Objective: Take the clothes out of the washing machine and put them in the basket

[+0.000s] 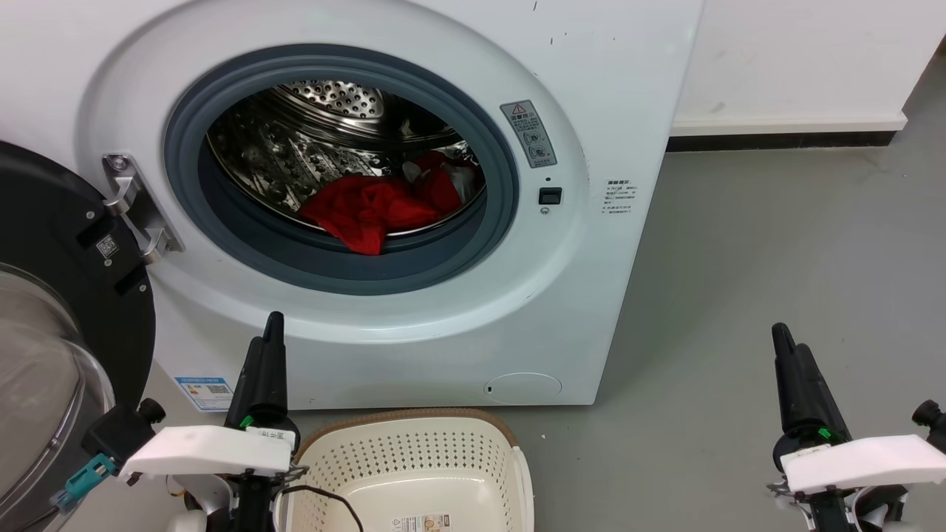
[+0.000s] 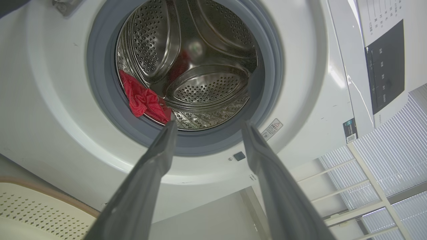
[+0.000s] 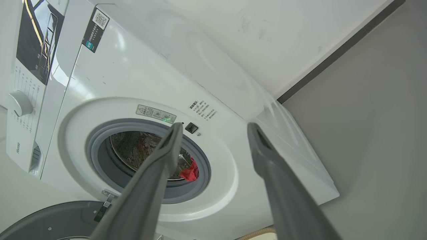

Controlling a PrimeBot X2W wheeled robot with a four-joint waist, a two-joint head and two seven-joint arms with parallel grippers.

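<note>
Left hand and right hand sit lowest in head view, fingers pointing up. They are side-on there, so the gap is unreadable. Wrist views settle it: each hand's two fingers stand well apart with nothing between them, so both are open. Basket on the floor between the hands, just beside left hand, far rim near the washing machine front base. A dark cable crosses its near left part. Clothes lie at the drum bottom against its front lip. Long axis runs roughly left-right across the porthole, one red fold droops forward over the lip onto the grey seal, and there are white bits at the right end. Door is swung open at left on its hinge, near left hand. Left wrist view adds control panel and slatted blinds. Right wrist view adds a dial and the machine's side. There its own finger covers part of the porthole, with clothes peeking out beside it.
</note>
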